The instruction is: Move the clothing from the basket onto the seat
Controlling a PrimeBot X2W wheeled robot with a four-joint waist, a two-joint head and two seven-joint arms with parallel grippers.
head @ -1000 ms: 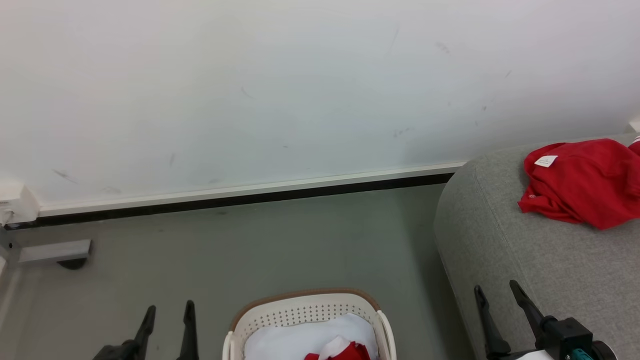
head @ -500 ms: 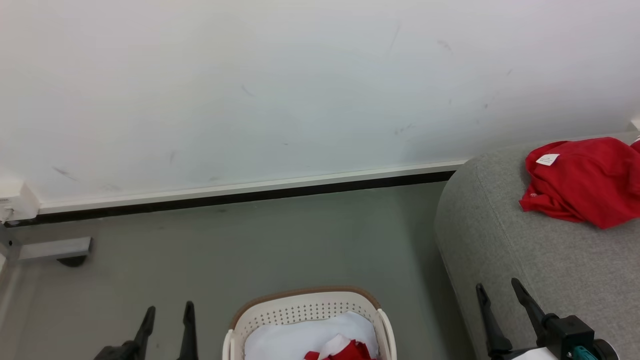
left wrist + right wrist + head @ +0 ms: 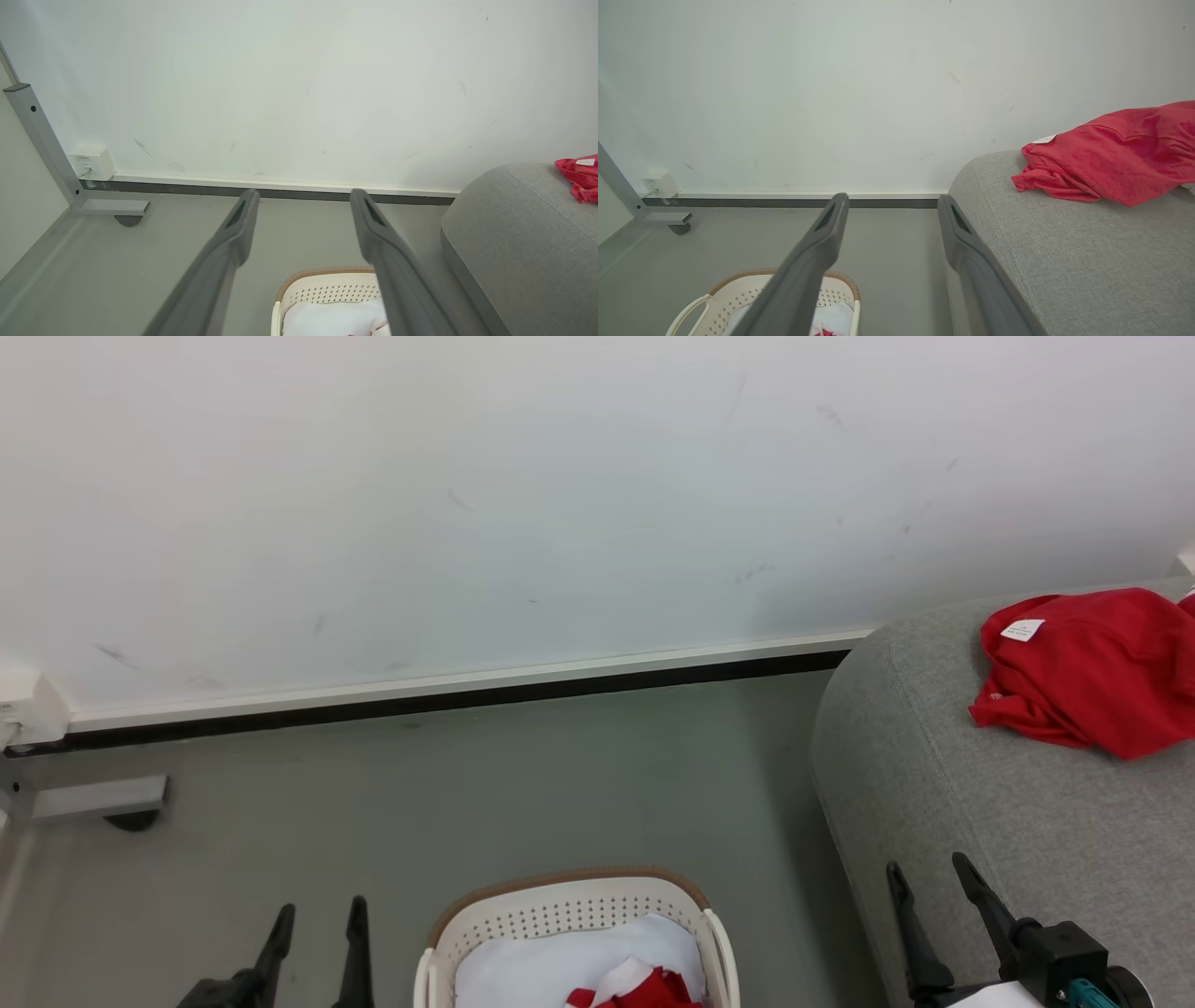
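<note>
The left claw (image 3: 319, 907) and right claw (image 3: 926, 865) both stand open and empty. The basket (image 3: 569, 896) sits between them, nearer the left, holding red-and-white clothing (image 3: 644, 991) on a white pad (image 3: 551, 971). The right claw is in front of the seat's left part. Beyond that claw, well apart, a red garment (image 3: 1092, 672) rests on the seat.

The left claw (image 3: 320, 919) and right claw (image 3: 926, 873) each have 2 long thin black fingers (image 3: 274, 943) w/ pointed tips. Behind right claw is a black blocky mount (image 3: 1055, 957) w/ small teal part (image 3: 1083, 997). Close up they look dark grey, w/ slot near tip.
</note>
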